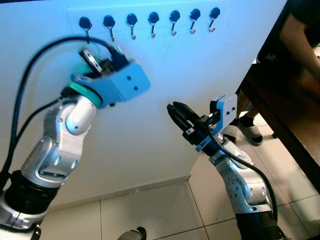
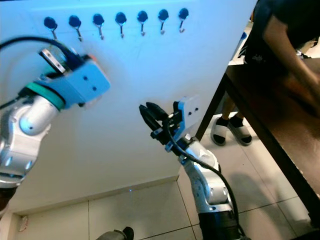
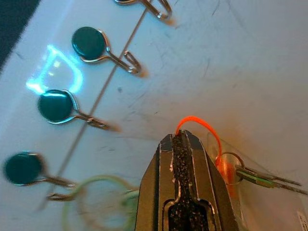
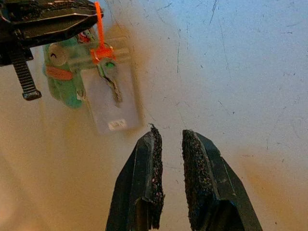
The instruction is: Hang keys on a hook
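- Left gripper (image 3: 182, 139) is raised to the white wall panel (image 1: 200, 70), just below the row of dark round-headed metal hooks (image 1: 153, 20), near its left end.
- Its fingers are pressed together, pinching a thin orange loop (image 3: 199, 126) that carries the small silver key with a clear plastic tag (image 4: 111, 89); they dangle right against the panel.
- Right gripper (image 4: 168, 144) hangs lower and off to the right, jaws slightly apart, holding nothing.
- A person in sandals (image 1: 250, 131) stands by the dark wooden table (image 1: 285, 110) on the right.
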Motion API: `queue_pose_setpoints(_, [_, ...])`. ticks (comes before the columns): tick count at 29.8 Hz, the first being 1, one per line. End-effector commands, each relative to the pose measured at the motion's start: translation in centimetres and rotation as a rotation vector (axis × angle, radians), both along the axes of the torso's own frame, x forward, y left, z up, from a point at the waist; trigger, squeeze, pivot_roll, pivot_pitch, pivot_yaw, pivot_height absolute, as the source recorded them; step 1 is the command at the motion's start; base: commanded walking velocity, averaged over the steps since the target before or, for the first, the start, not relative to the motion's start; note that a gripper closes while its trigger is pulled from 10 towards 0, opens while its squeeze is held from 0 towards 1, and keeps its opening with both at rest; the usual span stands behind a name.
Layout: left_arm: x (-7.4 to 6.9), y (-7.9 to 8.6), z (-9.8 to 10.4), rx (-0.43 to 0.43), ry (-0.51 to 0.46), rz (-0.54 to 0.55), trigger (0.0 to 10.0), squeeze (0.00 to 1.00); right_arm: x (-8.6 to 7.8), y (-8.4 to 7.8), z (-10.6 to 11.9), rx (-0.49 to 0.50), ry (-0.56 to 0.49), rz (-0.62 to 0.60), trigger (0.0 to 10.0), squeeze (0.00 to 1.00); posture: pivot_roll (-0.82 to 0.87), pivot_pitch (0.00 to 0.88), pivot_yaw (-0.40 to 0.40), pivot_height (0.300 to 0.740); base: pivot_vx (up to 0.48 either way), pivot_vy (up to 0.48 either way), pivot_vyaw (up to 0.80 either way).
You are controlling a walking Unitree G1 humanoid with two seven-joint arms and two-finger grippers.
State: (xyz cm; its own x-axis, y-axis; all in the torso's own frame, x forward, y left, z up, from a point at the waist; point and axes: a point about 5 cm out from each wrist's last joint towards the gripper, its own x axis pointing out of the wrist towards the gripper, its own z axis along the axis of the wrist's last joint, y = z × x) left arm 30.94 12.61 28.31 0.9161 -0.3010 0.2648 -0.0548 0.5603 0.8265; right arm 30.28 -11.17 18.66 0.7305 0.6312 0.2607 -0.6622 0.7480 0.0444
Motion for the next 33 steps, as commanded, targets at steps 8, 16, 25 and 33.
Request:
queue_pose_setpoints(8, [0.7,0.7,0.9,-0.143,0.014,0.054,10.0,0.0,-0.1,-0.2,-0.3,0.003,0.02,-0.003,10.0,0.0,0.11,0.0,0.084,0.74,0.0,0.0,0.0])
queue_pose_setpoints(16, [-1.7,1.4,-1.1,-0.31,0.409,-0.176,10.0,0.0,-0.1,-0.1,-0.4,0.004,0.024,0.0,10.0,0.0,0.13,0.0,0.081,0.74,0.0,0.0,0.0])
queue_pose_setpoints(25, [-2.4,0.0,0.5,-0.8,0.589,-0.409,10.0,0.0,0.0,-0.1,-0.5,0.0,0.024,0.001,10.0,0.0,0.12,0.0,0.078,0.74,0.0,0.0,0.0])
queue_pose_setpoints(33, [-1.6,0.7,3.0,-0.906,0.449,-0.363,10.0,0.0,-0.1,-0.1,-0.6,-0.001,0.027,0.003,10.0,0.0,0.12,0.0,0.08,0.74,0.0,0.0,0.0])
